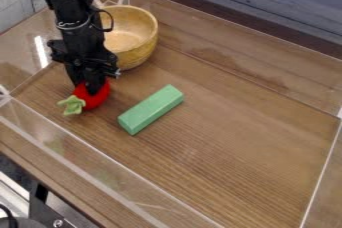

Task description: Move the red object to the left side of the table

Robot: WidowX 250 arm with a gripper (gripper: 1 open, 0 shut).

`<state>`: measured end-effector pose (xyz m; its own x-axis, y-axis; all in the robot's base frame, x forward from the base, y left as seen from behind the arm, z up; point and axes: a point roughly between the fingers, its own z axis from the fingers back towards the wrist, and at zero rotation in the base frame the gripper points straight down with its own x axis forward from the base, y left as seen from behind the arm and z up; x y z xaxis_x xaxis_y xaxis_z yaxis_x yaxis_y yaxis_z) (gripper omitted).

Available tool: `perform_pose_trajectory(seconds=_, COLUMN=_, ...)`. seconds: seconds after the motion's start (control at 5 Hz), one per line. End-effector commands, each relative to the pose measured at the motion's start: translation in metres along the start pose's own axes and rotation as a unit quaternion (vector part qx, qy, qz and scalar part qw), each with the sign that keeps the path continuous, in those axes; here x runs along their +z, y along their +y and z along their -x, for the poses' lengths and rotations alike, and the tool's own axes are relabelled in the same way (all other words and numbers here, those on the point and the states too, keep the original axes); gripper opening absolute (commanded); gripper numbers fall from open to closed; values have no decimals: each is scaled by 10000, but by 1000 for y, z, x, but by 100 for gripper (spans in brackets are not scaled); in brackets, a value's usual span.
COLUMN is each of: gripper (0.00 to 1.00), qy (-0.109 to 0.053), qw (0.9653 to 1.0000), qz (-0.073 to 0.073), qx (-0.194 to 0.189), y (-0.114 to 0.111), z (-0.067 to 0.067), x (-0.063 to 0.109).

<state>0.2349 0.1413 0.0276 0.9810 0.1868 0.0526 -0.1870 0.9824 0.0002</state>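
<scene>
The red object (90, 97) is a small matte red toy fruit with a pale green leafy cap (70, 105), lying at the left part of the table (241, 112). My black gripper (88, 84) comes straight down onto it, with one finger on each side of the red body. The jaws stand narrowed around the fruit and appear to clamp it. The fruit's top is hidden by the fingers, and whether it rests on the wood or hangs just above it is unclear.
A green rectangular block (150, 109) lies diagonally just right of the fruit. A wooden bowl (123, 34) stands behind the gripper. Low clear acrylic walls (80, 152) border the tabletop.
</scene>
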Motion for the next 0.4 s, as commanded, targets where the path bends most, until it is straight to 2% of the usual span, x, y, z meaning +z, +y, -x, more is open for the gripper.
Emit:
perform_pose_trajectory(seconds=0.0, gripper=0, qy=16, qw=10000, qz=-60, qx=22, y=3, z=-4, x=-7)
perform_pose_trajectory(seconds=0.2, gripper=0, qy=54, qw=10000, qz=-76, qx=29, y=5, z=-6, x=-14)
